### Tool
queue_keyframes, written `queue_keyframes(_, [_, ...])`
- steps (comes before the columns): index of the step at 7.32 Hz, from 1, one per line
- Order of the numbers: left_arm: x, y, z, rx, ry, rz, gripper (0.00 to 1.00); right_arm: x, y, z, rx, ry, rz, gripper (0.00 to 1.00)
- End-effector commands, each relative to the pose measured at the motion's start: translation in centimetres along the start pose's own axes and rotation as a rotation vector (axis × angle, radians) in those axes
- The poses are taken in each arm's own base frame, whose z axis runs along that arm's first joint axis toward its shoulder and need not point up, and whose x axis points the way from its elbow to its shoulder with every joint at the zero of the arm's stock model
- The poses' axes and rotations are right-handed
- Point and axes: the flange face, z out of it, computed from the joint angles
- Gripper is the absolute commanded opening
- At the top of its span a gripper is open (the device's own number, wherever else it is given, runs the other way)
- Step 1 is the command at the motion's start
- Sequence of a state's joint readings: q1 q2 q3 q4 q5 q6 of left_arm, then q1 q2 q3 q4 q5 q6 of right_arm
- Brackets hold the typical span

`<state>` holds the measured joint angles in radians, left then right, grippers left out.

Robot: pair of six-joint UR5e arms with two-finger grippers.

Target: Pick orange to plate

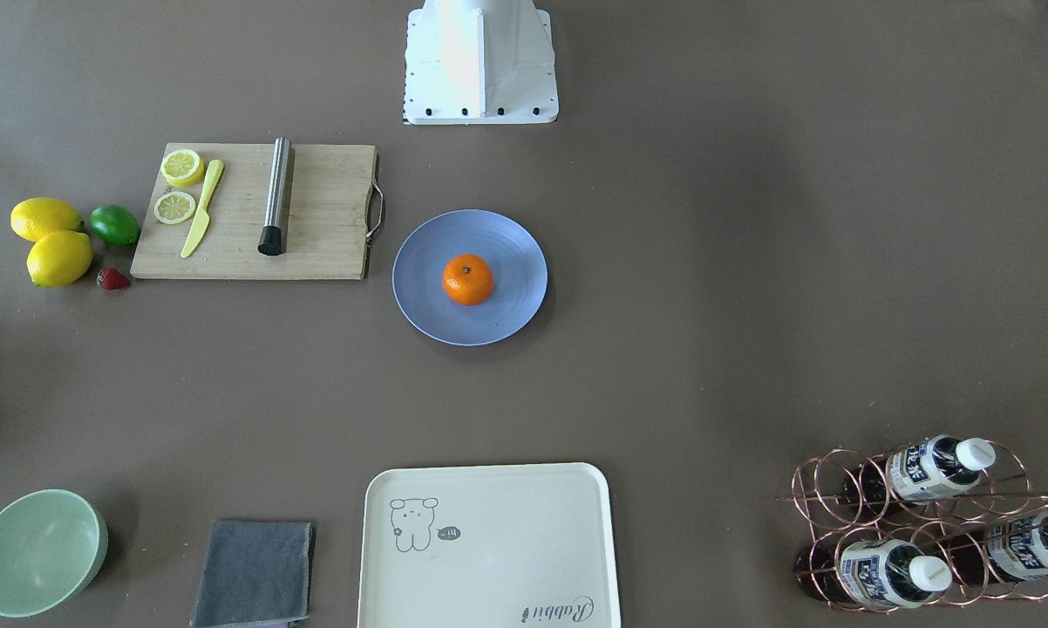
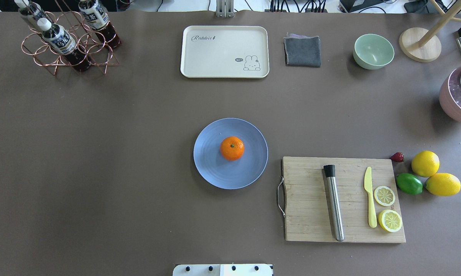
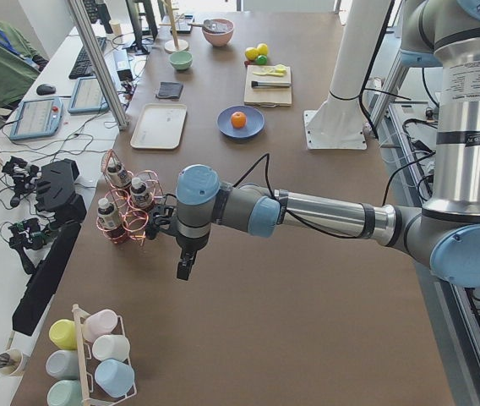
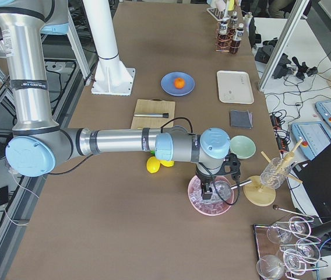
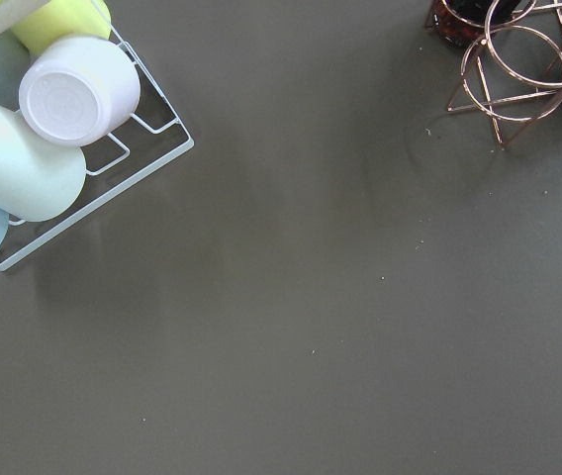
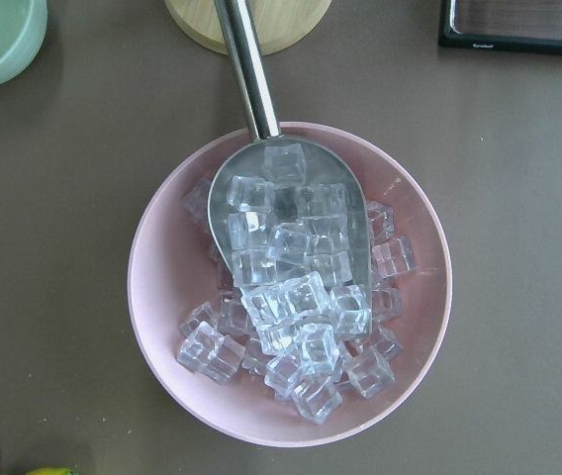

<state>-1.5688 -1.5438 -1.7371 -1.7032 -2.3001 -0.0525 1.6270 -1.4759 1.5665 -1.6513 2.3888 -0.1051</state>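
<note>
The orange (image 2: 232, 148) rests near the middle of the periwinkle plate (image 2: 211, 168) at the table's centre; the front-facing view shows the same orange (image 1: 468, 279) on the plate (image 1: 506, 323). No arm is near them. My left gripper (image 3: 184, 269) hangs far off at the table's left end beside the bottle rack, seen only in the left side view, so I cannot tell if it is open or shut. My right gripper (image 4: 210, 189) hovers over a pink bowl of ice at the right end; its state cannot be told either. Neither wrist view shows any fingers.
A wooden cutting board (image 2: 311, 214) with a steel rod, yellow knife and lemon slices lies right of the plate; lemons (image 2: 425, 163), a lime (image 2: 409, 183) and a strawberry lie beyond it. At the far edge are a cream tray (image 2: 224, 51), grey cloth (image 2: 302, 51), green bowl (image 2: 373, 51), bottle rack (image 2: 67, 42) and ice bowl (image 6: 291, 287).
</note>
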Motion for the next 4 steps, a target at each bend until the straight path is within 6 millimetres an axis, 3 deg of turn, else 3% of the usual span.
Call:
queue_keyframes(1, [-0.23,0.07,0.17,-0.002,-0.004,-0.001,0.98,0.75,0.41,0.15,-0.003,0.011,0.016,1.0])
queue_keyframes(4, [-0.56,0.05,0.63,-0.01,-0.007,-0.004,0.98,0.68,0.25,0.09,-0.001,0.01,0.015,1.0])
